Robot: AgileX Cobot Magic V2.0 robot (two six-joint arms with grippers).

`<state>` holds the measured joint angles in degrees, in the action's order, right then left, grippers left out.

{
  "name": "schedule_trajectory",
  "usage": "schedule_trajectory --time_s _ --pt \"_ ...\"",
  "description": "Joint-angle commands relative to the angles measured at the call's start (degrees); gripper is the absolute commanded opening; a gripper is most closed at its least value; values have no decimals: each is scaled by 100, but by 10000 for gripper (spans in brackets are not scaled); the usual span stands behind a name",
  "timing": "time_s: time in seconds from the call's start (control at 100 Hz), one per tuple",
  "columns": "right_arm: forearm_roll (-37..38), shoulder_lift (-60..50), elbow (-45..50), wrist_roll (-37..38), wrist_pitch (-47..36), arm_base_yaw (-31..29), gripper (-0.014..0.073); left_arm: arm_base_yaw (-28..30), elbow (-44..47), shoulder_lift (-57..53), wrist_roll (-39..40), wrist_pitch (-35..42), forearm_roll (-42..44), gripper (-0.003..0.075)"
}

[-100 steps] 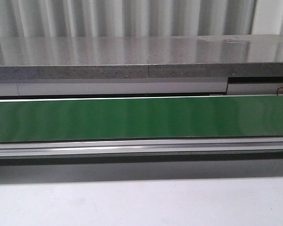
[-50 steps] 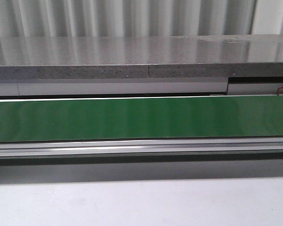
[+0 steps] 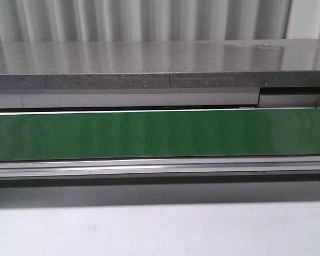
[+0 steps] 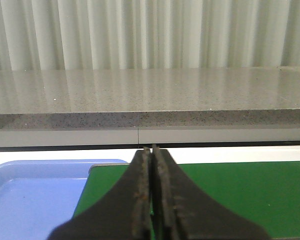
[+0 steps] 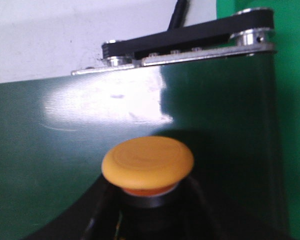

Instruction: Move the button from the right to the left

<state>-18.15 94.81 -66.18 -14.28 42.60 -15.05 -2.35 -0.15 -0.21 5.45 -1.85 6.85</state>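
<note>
Nothing of note has moved in the front view since the earlier frames: green conveyor belt bare, no arm in sight, only a slight shift of framing. Right gripper: the button sits directly between its dark fingers, yellow-orange cap up, stem axis pointing out from the wrist, above the belt near its end roller. Judged gripped, though the pads are hidden. Left gripper: fingers pressed together, empty, over the belt beside the blue tray. Right arm is nearer. Count: one button, two trays, one belt
</note>
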Motion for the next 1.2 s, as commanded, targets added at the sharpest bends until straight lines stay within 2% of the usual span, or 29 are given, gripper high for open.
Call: schedule_trajectory --time_s 0.0,0.09,0.26,0.33,0.61,0.8,1.19 --pt "-174 -51 -176 -34 -116 -7 239 27 141 -202 40 491 -8 -20" --pt "-186 13 -176 -34 -123 -7 323 27 141 -202 40 491 -8 -20" --pt "-256 7 -176 -34 -198 -2 604 27 141 -202 40 491 -8 -20" --pt "-275 -4 -195 -34 -256 -2 660 27 141 -202 40 491 -8 -20" --pt "-365 -837 -321 -142 -398 279 664 27 141 -202 40 491 -8 -20" --pt "-62 -1801 -187 -148 -674 659 664 27 141 -202 40 491 -8 -20" --pt "324 -4111 1479 -148 -1905 832 664 27 141 -202 40 491 -8 -20"
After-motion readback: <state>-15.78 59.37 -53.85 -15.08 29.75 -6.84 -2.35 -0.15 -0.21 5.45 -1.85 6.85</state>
